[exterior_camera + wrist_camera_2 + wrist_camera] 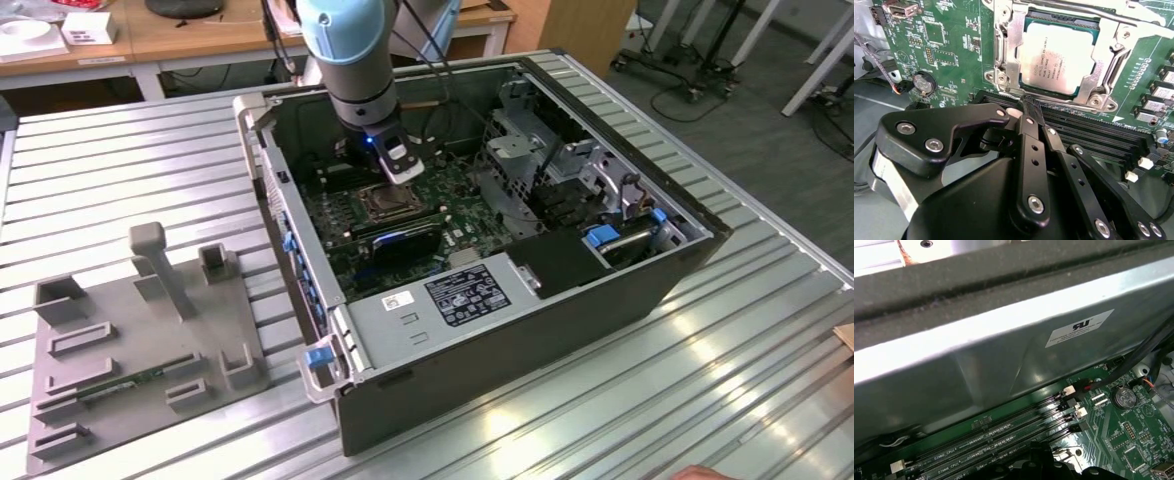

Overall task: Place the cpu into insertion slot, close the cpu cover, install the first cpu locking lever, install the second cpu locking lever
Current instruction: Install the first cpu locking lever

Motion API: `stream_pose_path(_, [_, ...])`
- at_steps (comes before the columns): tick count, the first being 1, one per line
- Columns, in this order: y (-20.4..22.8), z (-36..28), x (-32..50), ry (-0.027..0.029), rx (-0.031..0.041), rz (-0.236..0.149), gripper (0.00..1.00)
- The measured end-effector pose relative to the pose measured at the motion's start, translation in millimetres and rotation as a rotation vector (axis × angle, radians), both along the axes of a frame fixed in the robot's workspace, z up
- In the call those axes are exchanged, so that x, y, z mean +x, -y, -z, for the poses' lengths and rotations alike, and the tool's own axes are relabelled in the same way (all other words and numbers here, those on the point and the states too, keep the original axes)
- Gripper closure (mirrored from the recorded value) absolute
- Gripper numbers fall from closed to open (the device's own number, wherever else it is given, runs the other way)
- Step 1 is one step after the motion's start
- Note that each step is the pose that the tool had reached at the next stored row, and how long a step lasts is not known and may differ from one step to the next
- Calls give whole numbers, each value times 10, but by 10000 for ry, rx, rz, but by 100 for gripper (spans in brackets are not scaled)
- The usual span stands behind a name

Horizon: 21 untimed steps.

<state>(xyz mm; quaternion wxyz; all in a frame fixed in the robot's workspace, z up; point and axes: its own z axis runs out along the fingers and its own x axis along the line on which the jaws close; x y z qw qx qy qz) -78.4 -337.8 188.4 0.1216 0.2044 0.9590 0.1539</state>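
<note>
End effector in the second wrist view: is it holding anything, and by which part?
Nothing that shows: the end effector has its fingers closed together, tips at the edge of the cpu cover, which lies over the cpu.

The cpu (1059,57) has a pale metal top, smooth and a bit dull. The cpu cover (1008,50) around it is bare silver metal and shines. The board (949,45) is green and glossy. The hand (1030,111) is black and matt, with shiny metal screws (1035,202). The tabletop (747,340) is ribbed metal that gleams. The case (979,365) is smooth grey metal with a white paper sticker (1079,328).
</note>
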Motion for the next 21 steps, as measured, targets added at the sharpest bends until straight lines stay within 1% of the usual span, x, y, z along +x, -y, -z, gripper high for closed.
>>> stream_pose_path(11, [0, -2, 20, -3, -16, 7, 90])
stream_pose_path(14, [-1, -1, 24, -3, -47, 8, 90])
stream_pose_path(18, [1, 0, 25, -5, -117, 10, 90])
stream_pose_path(21, [1, 0, 24, -5, -126, 10, 90])
